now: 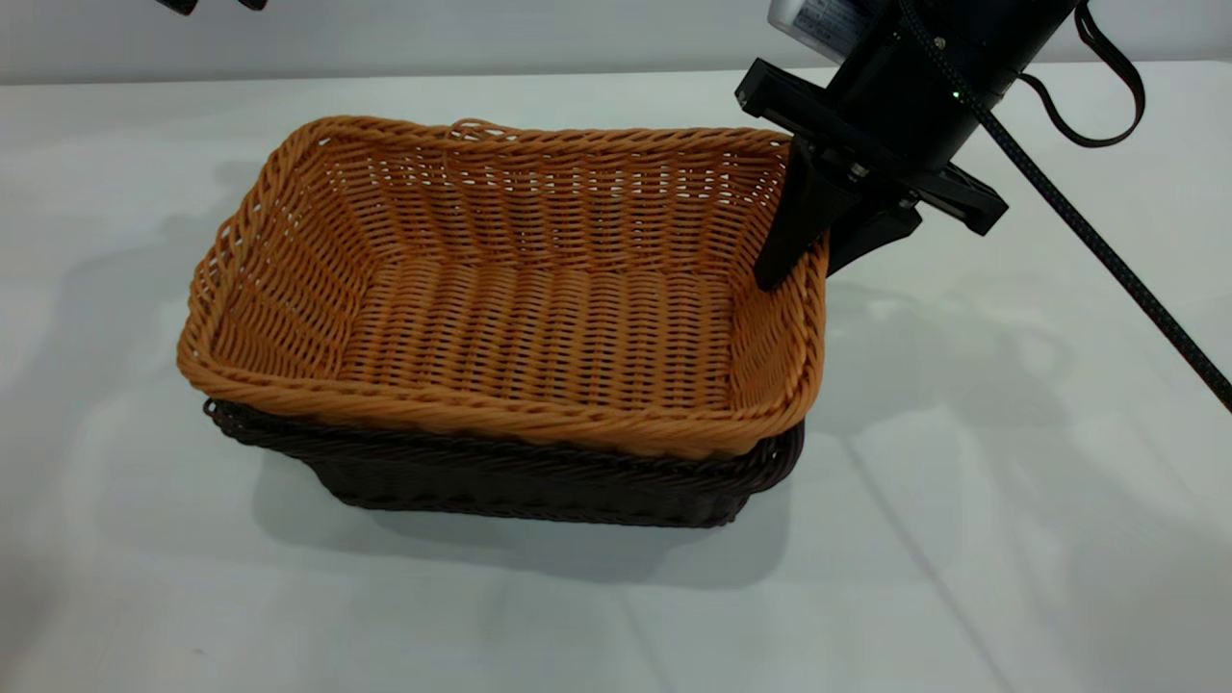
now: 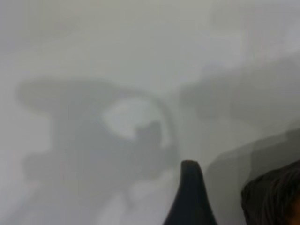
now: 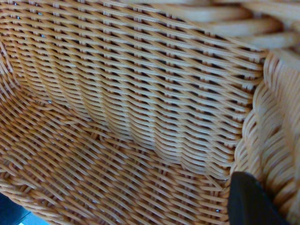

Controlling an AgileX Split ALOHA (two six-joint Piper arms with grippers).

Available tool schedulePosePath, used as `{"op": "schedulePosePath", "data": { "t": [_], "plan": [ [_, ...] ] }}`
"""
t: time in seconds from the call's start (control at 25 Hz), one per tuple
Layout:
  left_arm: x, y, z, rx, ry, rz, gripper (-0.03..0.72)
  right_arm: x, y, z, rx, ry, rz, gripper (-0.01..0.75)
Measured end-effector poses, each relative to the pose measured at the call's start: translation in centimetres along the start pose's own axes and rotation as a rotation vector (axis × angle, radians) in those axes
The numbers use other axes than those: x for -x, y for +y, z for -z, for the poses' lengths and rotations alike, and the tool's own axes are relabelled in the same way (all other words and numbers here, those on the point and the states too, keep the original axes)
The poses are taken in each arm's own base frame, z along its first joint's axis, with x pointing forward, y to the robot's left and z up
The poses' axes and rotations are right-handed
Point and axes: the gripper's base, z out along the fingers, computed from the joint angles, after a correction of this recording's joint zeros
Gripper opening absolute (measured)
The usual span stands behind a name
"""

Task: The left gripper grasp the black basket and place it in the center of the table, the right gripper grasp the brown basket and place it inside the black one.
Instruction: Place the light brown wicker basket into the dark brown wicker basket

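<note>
The orange-tan brown basket [image 1: 510, 318] sits nested in the black basket [image 1: 520, 481], whose dark rim and base show beneath it near the middle of the table [image 1: 1011, 539]. My right gripper [image 1: 807, 269] straddles the brown basket's right wall, one finger [image 1: 794, 226] inside and the other outside, shut on it. The right wrist view shows the brown basket's woven inside [image 3: 122, 93] with one fingertip [image 3: 251, 199] against the wall. My left gripper [image 1: 214, 4] is raised at the far left edge, open and empty. The left wrist view shows one finger [image 2: 190, 197] and a corner of the black basket [image 2: 274, 197].
The pale tabletop stretches bare on every side of the stacked baskets. A black cable [image 1: 1088, 231] runs from the right arm's wrist down toward the right edge.
</note>
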Motion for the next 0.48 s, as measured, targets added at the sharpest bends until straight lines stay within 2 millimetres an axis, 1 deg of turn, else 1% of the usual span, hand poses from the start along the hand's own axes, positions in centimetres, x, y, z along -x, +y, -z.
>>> {"op": "schedulePosePath", "data": {
  "t": [0.08, 0.16, 0.28, 0.36, 0.4, 0.48],
  "plan": [
    [0.00, 0.00, 0.00, 0.000, 0.000, -0.003, 0.505, -0.01, 0.00, 0.00, 0.000, 0.001, 0.001, 0.143],
    [0.00, 0.00, 0.00, 0.000, 0.000, -0.004, 0.505, 0.00, 0.05, 0.02, 0.004, 0.002, -0.001, 0.231],
    [0.00, 0.00, 0.00, 0.000, 0.000, -0.004, 0.505, 0.01, 0.07, 0.02, 0.005, 0.002, -0.001, 0.410],
    [0.00, 0.00, 0.00, 0.000, 0.000, -0.004, 0.505, 0.01, 0.05, 0.04, 0.002, 0.002, 0.004, 0.512],
    [0.00, 0.00, 0.00, 0.000, 0.000, -0.004, 0.505, 0.08, 0.05, 0.12, -0.007, 0.003, 0.018, 0.560],
    [0.01, 0.01, 0.00, 0.001, -0.001, -0.004, 0.505, 0.31, 0.08, 0.43, -0.034, 0.009, 0.056, 0.624]
  ]
}}
